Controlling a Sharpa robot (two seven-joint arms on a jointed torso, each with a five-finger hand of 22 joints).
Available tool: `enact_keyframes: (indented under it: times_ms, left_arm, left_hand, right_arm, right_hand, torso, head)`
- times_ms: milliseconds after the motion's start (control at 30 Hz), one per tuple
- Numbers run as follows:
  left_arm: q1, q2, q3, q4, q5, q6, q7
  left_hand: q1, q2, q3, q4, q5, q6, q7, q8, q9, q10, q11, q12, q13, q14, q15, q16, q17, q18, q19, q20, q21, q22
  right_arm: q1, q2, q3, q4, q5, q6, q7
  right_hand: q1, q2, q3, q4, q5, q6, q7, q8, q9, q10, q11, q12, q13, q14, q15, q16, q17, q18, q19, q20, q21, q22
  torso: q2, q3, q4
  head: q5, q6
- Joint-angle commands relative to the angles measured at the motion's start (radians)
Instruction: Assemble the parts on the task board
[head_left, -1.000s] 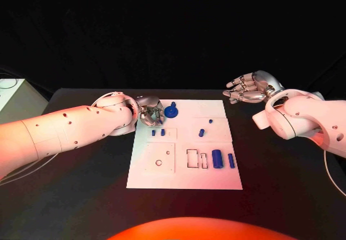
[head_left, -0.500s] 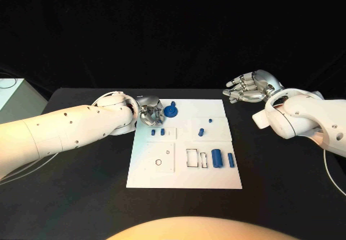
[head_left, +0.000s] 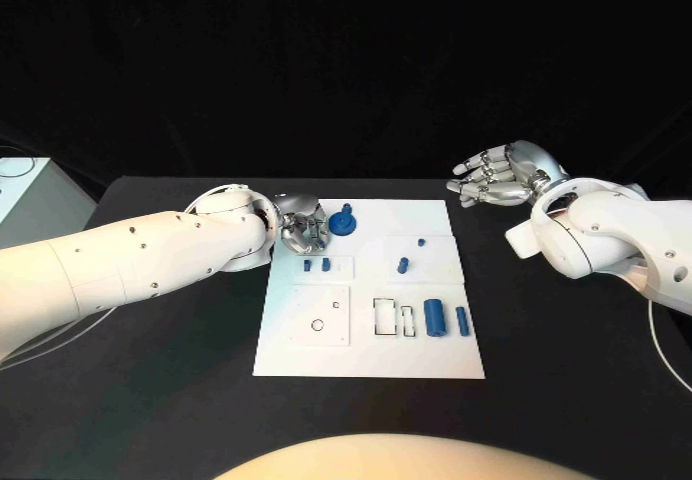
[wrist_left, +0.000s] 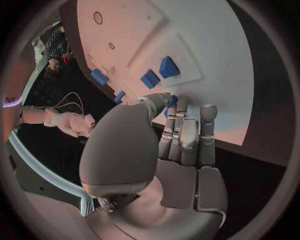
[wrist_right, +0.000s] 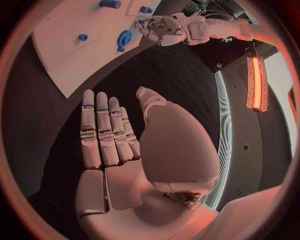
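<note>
Head view puts the left hand (head_left: 299, 230) at the board's 10 o'clock corner, fingers curled inward over the white task board (head_left: 369, 355). Whether those fingers pinch anything cannot be told; in the left wrist view the fingertips (wrist_left: 209, 112) reach down to the board surface close to a small blue piece, and the contact itself is hidden behind the thumb. Just to the 3 o'clock side of that hand stands a round blue part (head_left: 343, 221) with a short stem on top, near the board's far edge.

The right hand (head_left: 495, 176) hangs over the black bench (head_left: 577, 350) beyond the board's 1 o'clock corner, well apart from the parts. The right wrist view shows its palm (wrist_right: 119, 170) flat, fingers straight and side by side, thumb apart, holding nothing.

No writing or label can be read on the board or parts.

Two short blue pegs (head_left: 316, 265) sit side by side on a raised square at the board's 10 o'clock region. A small blue piece (head_left: 402, 266) and a tinier one (head_left: 421, 241) lie right of centre. Near the board's 4 o'clock area a thick blue cylinder (head_left: 434, 317) and a thinner blue rod (head_left: 462, 320) lie parallel, long axes running 12 to 6 o'clock, beside rectangular outlined slots (head_left: 385, 315).
</note>
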Motion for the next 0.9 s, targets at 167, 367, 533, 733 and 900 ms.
enact_keyframes:
  times_ms: [167, 367, 533, 733, 900]
  left_arm:
    - [-0.005, -0.002, -0.004, 0.002, -0.006, 0.025, -0.013]
    - [-0.005, -0.003, -0.004, 0.003, -0.005, 0.013, -0.019]
    - [-0.005, -0.005, -0.004, 0.004, -0.005, 0.008, -0.022]
    - [-0.006, -0.008, -0.004, 0.004, -0.006, 0.005, -0.029]
    - [-0.006, -0.014, -0.003, 0.001, -0.006, 0.003, -0.034]
  left_hand:
    - [-0.012, -0.001, 0.002, -0.009, 0.002, -0.035, -0.001, -0.026, -0.008, -0.002, 0.002, -0.014, 0.007, -0.006, 0.0, 0.0, -0.004, -0.013, -0.002, 0.005, -0.003, 0.0]
    - [-0.013, -0.005, 0.003, -0.013, 0.003, -0.061, 0.0, -0.042, -0.011, -0.005, 0.004, -0.021, 0.012, -0.009, 0.002, -0.001, -0.009, -0.013, -0.002, 0.006, -0.004, -0.001]
    - [-0.015, -0.006, 0.003, -0.014, 0.003, -0.076, 0.0, -0.049, -0.012, -0.003, 0.004, -0.023, 0.015, -0.011, 0.002, -0.001, -0.013, -0.013, -0.001, 0.006, -0.005, -0.001]
    - [-0.016, -0.007, 0.003, -0.015, 0.004, -0.094, -0.002, -0.056, -0.013, -0.003, 0.004, -0.025, 0.018, -0.011, 0.002, -0.002, -0.015, -0.013, 0.001, 0.007, -0.005, -0.001]
    - [-0.017, -0.008, 0.003, -0.016, 0.004, -0.115, -0.004, -0.064, -0.013, -0.002, 0.004, -0.028, 0.022, -0.012, 0.002, -0.002, -0.018, -0.013, 0.002, 0.007, -0.006, -0.001]
  right_arm:
    - [0.0, 0.001, 0.0, -0.001, -0.007, 0.013, 0.011]
    - [-0.001, 0.002, 0.0, -0.003, -0.009, 0.005, 0.014]
    - [-0.001, 0.003, 0.0, -0.005, -0.01, 0.005, 0.014]
    - [-0.001, 0.003, 0.0, -0.006, -0.012, 0.01, 0.01]
    - [-0.001, 0.002, 0.0, -0.009, -0.038, 0.043, -0.004]
  right_hand:
    - [0.008, -0.001, 0.007, 0.001, 0.007, 0.0, 0.019, 0.003, -0.002, 0.005, 0.001, -0.006, -0.005, -0.001, 0.004, -0.005, -0.005, 0.006, -0.004, 0.001, 0.002, -0.005]
    - [0.008, -0.001, 0.008, 0.001, 0.007, 0.0, 0.019, 0.003, -0.002, 0.005, 0.001, -0.006, -0.006, -0.002, 0.004, -0.005, -0.005, 0.006, -0.004, 0.001, 0.002, -0.005]
    - [0.008, -0.002, 0.008, 0.001, 0.007, -0.001, 0.019, 0.002, -0.003, 0.005, 0.001, -0.006, -0.007, -0.002, 0.004, -0.006, -0.006, 0.006, -0.005, 0.002, 0.002, -0.006]
    - [0.008, -0.002, 0.008, 0.001, 0.007, -0.001, 0.019, 0.002, -0.003, 0.005, 0.002, -0.006, -0.007, -0.003, 0.005, -0.006, -0.006, 0.006, -0.005, 0.002, 0.002, -0.007]
    - [0.014, -0.004, 0.011, -0.003, 0.005, -0.002, 0.019, 0.002, -0.004, 0.002, 0.003, -0.009, -0.013, -0.007, 0.006, -0.01, -0.011, 0.006, -0.008, 0.003, 0.001, -0.012]
  torso:
    - [0.001, -0.0004, -0.0001]
    - [0.001, 0.0001, 0.0005]
    - [0.001, 0.0006, -0.0002]
    - [0.001, 0.0003, -0.001]
    - [0.001, 0.0002, -0.0013]
  head:
    - [0.001, 0.001]
    - [0.001, 0.002]
    - [0.002, 0.002]
    - [0.002, 0.003]
    - [0.001, 0.005]
